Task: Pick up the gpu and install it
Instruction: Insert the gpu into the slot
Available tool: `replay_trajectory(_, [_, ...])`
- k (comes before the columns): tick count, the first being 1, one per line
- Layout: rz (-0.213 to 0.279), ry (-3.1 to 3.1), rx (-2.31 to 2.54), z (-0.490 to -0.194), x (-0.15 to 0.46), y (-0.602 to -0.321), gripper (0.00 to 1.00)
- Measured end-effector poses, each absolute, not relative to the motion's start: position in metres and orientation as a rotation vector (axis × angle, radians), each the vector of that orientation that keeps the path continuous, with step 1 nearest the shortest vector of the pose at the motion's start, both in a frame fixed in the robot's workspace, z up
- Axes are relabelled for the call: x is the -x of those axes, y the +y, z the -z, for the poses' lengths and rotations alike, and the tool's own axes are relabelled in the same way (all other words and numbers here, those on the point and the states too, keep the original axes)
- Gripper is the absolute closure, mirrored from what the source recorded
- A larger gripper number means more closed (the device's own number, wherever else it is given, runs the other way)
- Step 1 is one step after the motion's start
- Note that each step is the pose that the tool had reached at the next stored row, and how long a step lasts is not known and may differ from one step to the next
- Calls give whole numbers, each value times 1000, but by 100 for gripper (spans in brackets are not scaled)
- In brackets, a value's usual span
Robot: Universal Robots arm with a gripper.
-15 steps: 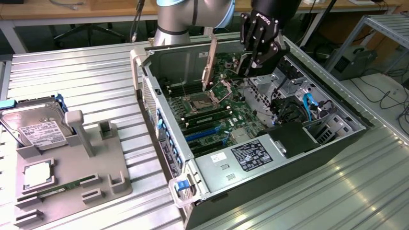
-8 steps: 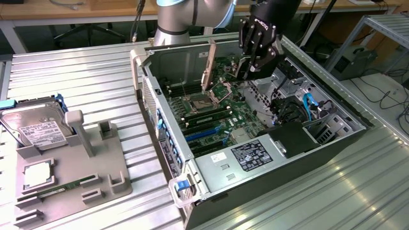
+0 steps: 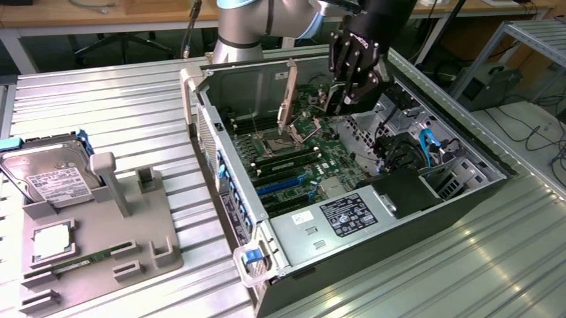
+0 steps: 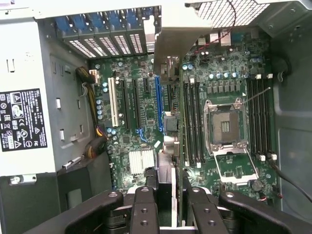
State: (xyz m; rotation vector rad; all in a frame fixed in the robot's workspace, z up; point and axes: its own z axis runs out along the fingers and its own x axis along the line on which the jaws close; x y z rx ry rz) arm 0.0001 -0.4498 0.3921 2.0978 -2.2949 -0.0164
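- The robot arm's pincer [image 3: 340, 99] hangs inside the open computer case [image 3: 495, 165], which lies on its side on the ribbed metal bench [image 3: 106, 106].
- The pincer is clamped on the gpu [image 4: 168, 124], held edge-on above the motherboard [image 4: 226, 78]; in the wrist view the card runs away from the black fingers [image 4: 144, 212] alongside the blue expansion slot [image 4: 159, 105].
- In the exterior view the card appears as a thin upright strip [image 3: 287, 99] just at the exterior view's left of the pincer, over the empty processor socket [image 3: 283, 142].
- Judged from these views, the card is not yet seated: its lower edge still hangs well above the slots.
- Risk: a slight sideways offset could drive the connector edge onto the board beside the slot, or catch the silver bracket on the rear slot covers [image 4: 109, 29].
- A tilted card could also jam halfway and slip in the grip.
- On the grey parts tray [image 3: 97, 258] at the exterior view's left, the hard drive [image 3: 49, 175] stays clear of the work.
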Motion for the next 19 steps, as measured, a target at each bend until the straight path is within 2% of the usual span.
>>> replay_trajectory(19, [16,-2296,-2096,-376,0,-450,72])
